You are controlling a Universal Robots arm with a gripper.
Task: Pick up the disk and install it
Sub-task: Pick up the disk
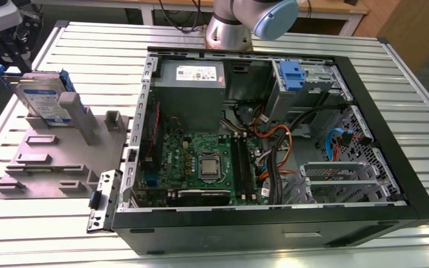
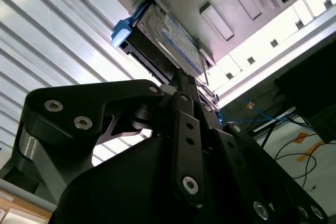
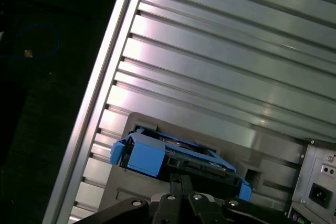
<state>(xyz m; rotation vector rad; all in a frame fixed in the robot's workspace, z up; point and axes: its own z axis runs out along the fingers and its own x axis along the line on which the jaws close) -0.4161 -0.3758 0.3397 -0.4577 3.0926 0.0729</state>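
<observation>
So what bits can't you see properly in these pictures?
- Exterior view: the lower part of the disk is hidden behind the posts of its grey stand.
- Exterior view: the arm is cut off by the picture's top edge.
- First wrist view: the gripper covers part of the disk's near edge.
- Second wrist view: the gripper's dark body hides the disk's near end.

In the exterior view, the open computer case (image 1: 274, 230) lies on the worktop (image 1: 51, 237), with the arm's base (image 1: 229, 30) behind it at 12 o'clock. A fixture plate (image 1: 43, 159) lies just beside the case at its 9 o'clock. The disk (image 1: 42, 100) (image 2: 176, 38) (image 3: 181, 161) stands on edge at the plate's 11 o'clock. Inside the case, the power supply (image 1: 192, 81) sits at 11 o'clock, the drive cage (image 1: 307, 84) at 1 o'clock and the motherboard (image 1: 199, 162) at 8 o'clock. In both wrist views, the gripper (image 2: 181, 77) (image 3: 180, 179) is close to the disk's end.
</observation>
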